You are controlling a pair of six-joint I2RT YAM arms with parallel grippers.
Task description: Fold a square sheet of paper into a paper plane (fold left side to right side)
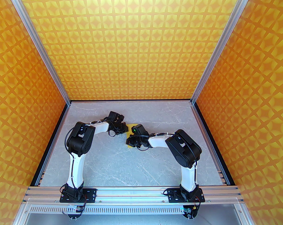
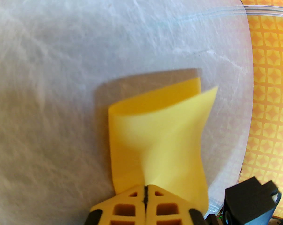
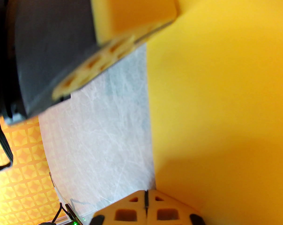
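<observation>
Thin bright-yellow square paper sheet (image 2: 160, 130): curled over on grey marbled desk (image 2: 61, 55), mostly hidden beneath both wrists in top view. Left gripper (image 2: 146, 186): jaws clamped on its edge. Right gripper (image 3: 146, 192): jaws together beside sheet; grip unclear.

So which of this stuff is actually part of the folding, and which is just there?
In the job:
sheet of paper
left gripper, pinching it
right gripper, beside it

Just there:
marble table
patterned walls
metal frame
</observation>
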